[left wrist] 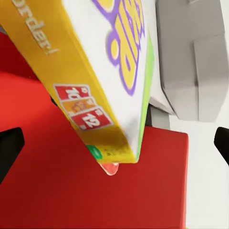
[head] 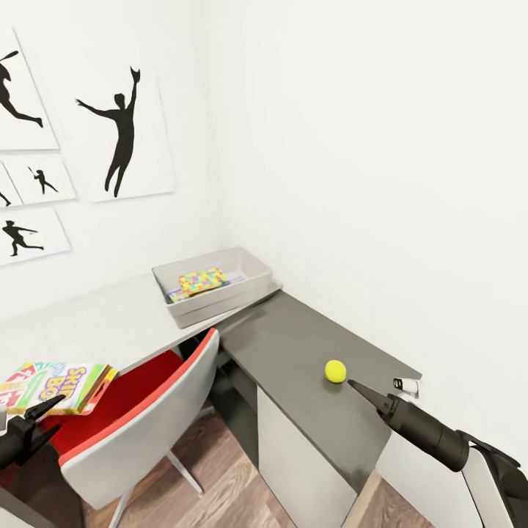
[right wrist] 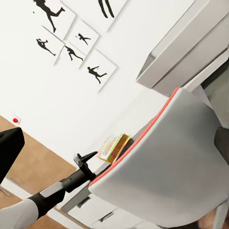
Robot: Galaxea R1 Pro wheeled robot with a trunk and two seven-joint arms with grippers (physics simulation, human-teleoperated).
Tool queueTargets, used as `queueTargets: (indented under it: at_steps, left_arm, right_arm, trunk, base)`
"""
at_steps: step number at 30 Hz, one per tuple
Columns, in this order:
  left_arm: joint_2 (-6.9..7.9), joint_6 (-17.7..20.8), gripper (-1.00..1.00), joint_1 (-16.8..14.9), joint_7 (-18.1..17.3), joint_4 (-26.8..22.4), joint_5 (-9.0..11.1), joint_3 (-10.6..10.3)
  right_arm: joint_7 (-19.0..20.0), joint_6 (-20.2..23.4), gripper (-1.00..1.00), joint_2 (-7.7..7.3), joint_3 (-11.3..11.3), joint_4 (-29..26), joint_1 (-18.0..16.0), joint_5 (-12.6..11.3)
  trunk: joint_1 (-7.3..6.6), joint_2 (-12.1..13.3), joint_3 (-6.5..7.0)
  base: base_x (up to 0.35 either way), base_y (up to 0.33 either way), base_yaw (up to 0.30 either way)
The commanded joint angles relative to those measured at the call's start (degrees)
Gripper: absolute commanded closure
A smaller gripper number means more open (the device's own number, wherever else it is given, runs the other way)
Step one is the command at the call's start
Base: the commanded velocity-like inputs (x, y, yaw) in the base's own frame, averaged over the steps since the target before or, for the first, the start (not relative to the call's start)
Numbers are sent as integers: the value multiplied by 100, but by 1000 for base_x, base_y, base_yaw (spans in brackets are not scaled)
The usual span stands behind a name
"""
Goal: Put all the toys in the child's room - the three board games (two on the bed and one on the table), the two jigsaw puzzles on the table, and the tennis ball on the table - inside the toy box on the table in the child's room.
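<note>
The light grey toy box [head: 253, 273] stands on the white table [head: 110, 323] by the wall, with a multicolour jigsaw puzzle [head: 202, 279] lying inside it. The yellow-green tennis ball [head: 335, 371] rests on the lower dark grey section [head: 293, 345]. My right gripper [head: 361, 389] points at the ball from just beside it, and its jaws stand open [right wrist: 114, 148]. A Skip-Bo board game [head: 62, 383] [left wrist: 121, 57] [right wrist: 113, 147] lies at the table's front edge, over the chair's red seat. My left gripper [head: 45, 416] [left wrist: 114, 143] is open just short of that box.
A grey-backed chair [head: 147, 418] with a red seat [left wrist: 71, 191] is pushed in under the white table, between my two arms. Black silhouette pictures [head: 125, 125] hang on the left wall. Wood-plank floor [head: 227, 499] shows below the chair.
</note>
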Motion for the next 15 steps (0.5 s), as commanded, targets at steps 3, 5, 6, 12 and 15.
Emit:
queueTargets:
  at_steps: [3,5,6,12,15]
  left_arm:
    - [0,26,-100,-7,-16,3,-3,13]
    - [0,26,-100,-6,-16,3,-3,13]
    - [0,26,-100,-7,-15,3,-3,13]
    - [0,26,-100,-7,-12,3,-3,13]
    - [0,26,-100,-7,-13,3,-3,13]
  right_arm:
    - [3,34,-100,1,-2,-2,-3,-21]
    - [3,34,-100,1,-2,-1,-3,-21]
    - [3,34,-100,1,-2,1,-3,-19]
    - [-5,34,-100,2,2,5,-3,-10]
    - [-5,34,-100,2,3,5,-3,-10]
  trunk:
    - [2,-3,-6]
    - [2,-3,-6]
    - [2,-3,-6]
    - [2,-3,-6]
    - [2,-3,-6]
  base:
    - [173,58,0]
    - [114,30,0]
    - [73,19,0]
    - [27,7,0]
    - [8,2,0]
